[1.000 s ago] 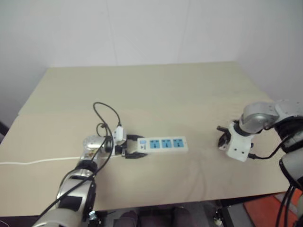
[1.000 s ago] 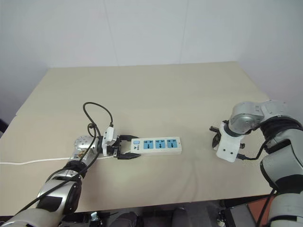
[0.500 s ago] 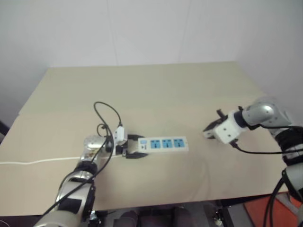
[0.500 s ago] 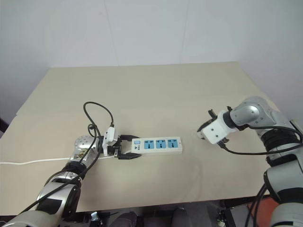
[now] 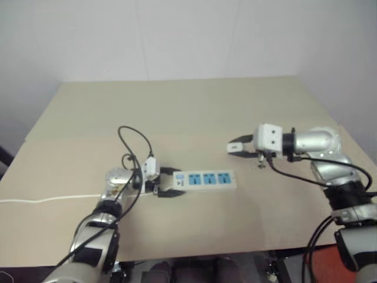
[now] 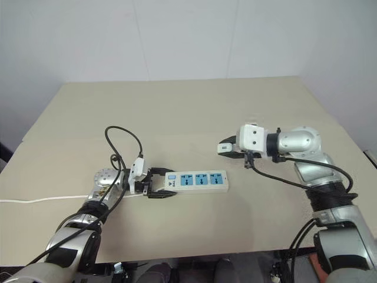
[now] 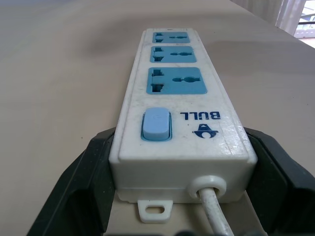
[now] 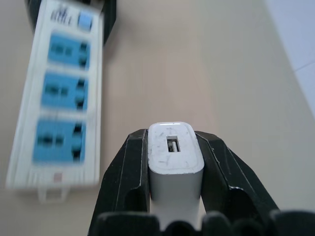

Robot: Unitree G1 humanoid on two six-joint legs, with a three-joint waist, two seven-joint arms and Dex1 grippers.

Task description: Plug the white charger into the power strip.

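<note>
power strip (image 7: 180, 110) cord cut off | white charger (image 8: 175, 160) prongs hidden | right tool (image 8: 172, 162) clamped

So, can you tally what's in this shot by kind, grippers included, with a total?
Power strip, three blue sockets all free: 1
White charger, held above the table: 1
Grippers: 2 (left gripper shut on the power strip's switch end, right gripper shut on the white charger)
Table: 1
Total: 5

wall (image 6: 188, 35): plain white | table (image 6: 194, 112): light wood | floor: partly hidden
</note>
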